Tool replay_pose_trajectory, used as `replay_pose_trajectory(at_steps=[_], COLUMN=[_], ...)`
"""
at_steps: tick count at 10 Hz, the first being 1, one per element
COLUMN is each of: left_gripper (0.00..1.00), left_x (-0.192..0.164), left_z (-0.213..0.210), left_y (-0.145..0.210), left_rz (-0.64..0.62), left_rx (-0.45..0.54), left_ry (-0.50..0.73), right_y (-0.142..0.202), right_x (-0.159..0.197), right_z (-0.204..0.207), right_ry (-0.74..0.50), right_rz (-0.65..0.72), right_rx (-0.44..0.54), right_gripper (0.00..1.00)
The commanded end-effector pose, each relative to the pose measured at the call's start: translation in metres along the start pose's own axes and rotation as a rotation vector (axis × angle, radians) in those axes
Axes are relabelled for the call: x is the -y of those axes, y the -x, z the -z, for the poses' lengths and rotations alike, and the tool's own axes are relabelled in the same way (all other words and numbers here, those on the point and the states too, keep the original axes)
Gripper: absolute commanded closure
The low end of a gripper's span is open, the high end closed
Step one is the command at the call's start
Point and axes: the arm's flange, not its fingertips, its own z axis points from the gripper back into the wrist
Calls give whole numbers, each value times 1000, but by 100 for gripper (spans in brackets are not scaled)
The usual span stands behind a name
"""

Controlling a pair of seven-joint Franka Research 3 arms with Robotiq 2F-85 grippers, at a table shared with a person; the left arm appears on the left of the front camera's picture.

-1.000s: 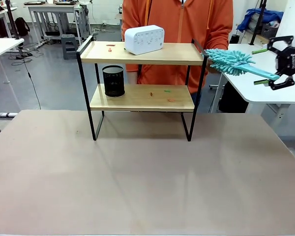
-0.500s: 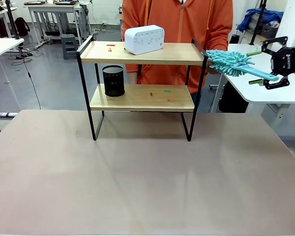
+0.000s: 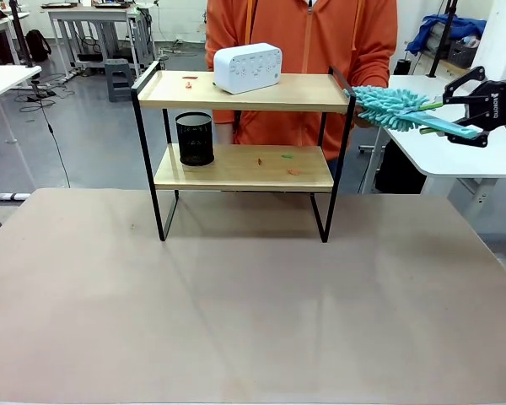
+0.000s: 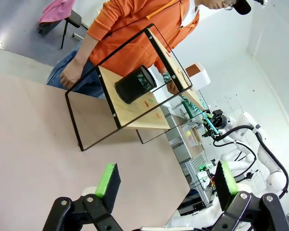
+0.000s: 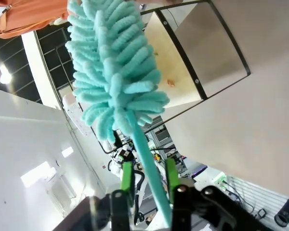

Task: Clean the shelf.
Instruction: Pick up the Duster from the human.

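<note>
Front view: shelf [image 3: 243, 143] stands mid-bench, crumbs still on both boards; right gripper [image 3: 462, 110] pinches the teal duster [image 3: 395, 107] just beside its top right corner, so cleaning looks barely begun. Left wrist view: left gripper [image 4: 163, 182] spread, empty. Right wrist view: green pads [image 5: 126, 177] clamp the duster handle.

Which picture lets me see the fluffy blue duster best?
The right wrist view: the duster is close up, its handle between the right gripper fingers. The front view shows it small at the right end of the shelf. The left wrist view shows it tiny, far off past the shelf.
</note>
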Motion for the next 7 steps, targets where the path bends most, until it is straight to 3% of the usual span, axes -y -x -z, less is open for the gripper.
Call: replay_pose_trajectory(at_steps=[1, 7], left_gripper=[0, 0], left_x=[4, 4], left_z=[1, 1], left_y=[-1, -1], left_rz=[-8, -8], left_rx=[5, 5], left_ry=[10, 10], right_y=[-1, 8], right_x=[-3, -5], right_z=[-1, -15], right_ry=[-31, -16], right_rz=[-1, -46], right_rx=[-15, -31], right_gripper=[100, 100])
